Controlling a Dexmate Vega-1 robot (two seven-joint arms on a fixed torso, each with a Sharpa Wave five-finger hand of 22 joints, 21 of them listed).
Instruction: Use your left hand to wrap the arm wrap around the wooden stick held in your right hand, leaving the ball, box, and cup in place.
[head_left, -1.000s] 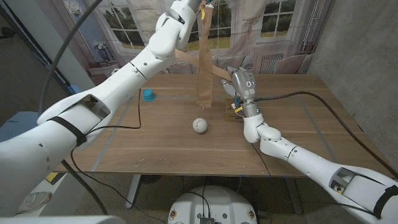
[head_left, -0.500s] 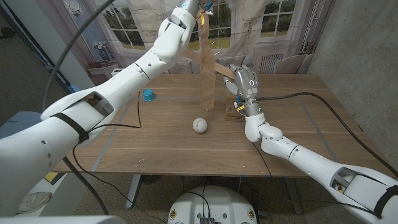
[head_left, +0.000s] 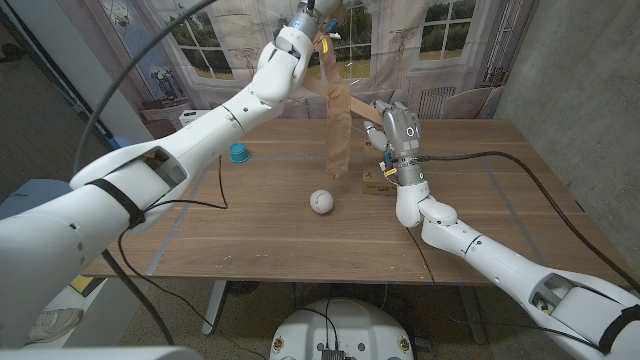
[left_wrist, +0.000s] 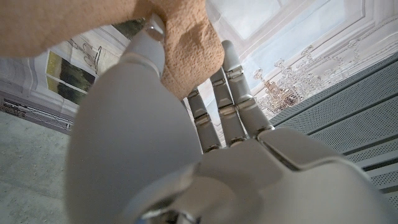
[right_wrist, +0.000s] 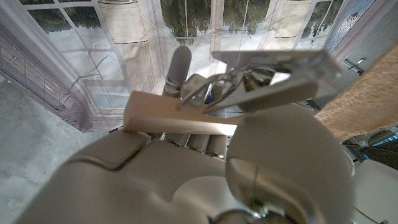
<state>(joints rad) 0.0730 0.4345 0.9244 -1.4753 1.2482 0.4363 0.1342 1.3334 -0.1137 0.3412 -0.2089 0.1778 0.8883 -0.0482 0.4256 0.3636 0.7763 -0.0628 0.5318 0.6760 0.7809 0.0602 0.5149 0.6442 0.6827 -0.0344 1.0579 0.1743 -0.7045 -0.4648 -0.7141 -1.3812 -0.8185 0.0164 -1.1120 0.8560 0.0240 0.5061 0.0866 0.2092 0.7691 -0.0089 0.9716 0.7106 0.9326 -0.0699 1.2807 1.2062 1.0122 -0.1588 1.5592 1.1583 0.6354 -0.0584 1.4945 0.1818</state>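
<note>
**A:** Closest to me on the counter is the white ball, sitting loose. What's past it?

**B:** Just behind, the right hand has its fingers clamped round the wooden stick, held up over the small box. The tan arm wrap hangs over the stick, its lower end dangling just off the wood.

**A:** And the top end?

**B:** Pinched up high in the left hand, fingers closed on the fabric. Blue cup sits way off to the left, further back.
</note>
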